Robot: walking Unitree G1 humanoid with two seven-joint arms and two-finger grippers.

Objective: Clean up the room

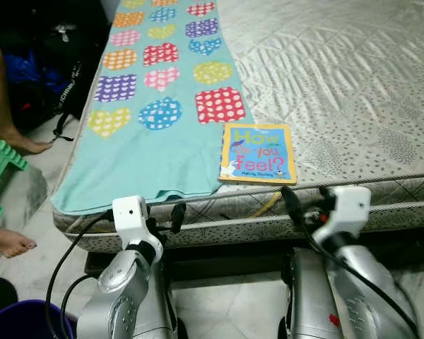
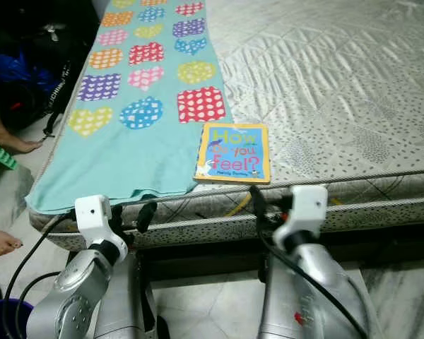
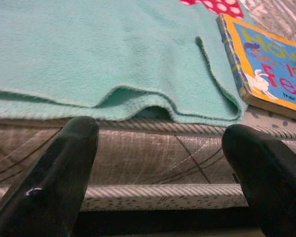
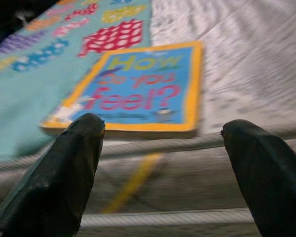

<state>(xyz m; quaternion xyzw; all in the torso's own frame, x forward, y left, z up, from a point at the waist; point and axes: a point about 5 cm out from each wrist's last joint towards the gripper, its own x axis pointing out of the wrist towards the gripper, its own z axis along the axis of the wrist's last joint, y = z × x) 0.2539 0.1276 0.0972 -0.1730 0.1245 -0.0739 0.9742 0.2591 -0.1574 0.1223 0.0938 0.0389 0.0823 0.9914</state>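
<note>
**Both grippers low at the bed edge, book just ahead**

Right gripper [image 4: 158, 173]: jaws spread wide, holding nothing. It sits low in front of the mattress side, aimed at the book [image 4: 138, 89]. Wrist view is soft and blurred, so I cannot tell whether the fingertips [image 4: 79, 148] touch the mattress piping; they look just short of it.

Left gripper [image 3: 158, 177]: jaws likewise spread, empty. It faces the mattress side just below the near hem of the blanket [image 3: 89, 54], where the hem lifts in a small fold.

The book [image 1: 258, 152] lies flat on the bed [image 1: 353, 78], cover up, near the front edge. Yellow border, blue cover, title reads "How Do you feel?". Its left edge lies just beside the blanket's right edge, possibly touching or slightly over it.

The blanket [image 1: 148, 141] is teal, printed with dotted hearts in several colours. It runs along the left side of the bed, and its near hem reaches the front edge of the mattress.

The mattress is bare, with a quilted grey-white pattern.

Left of the bed, on the tiled floor [image 1: 35, 198]: a person's bare feet [image 1: 10, 241], a green plastic item [image 1: 0, 169], dark bags [image 1: 49, 63]. A purple bucket rim [image 1: 21, 318] shows at the lower left.
</note>
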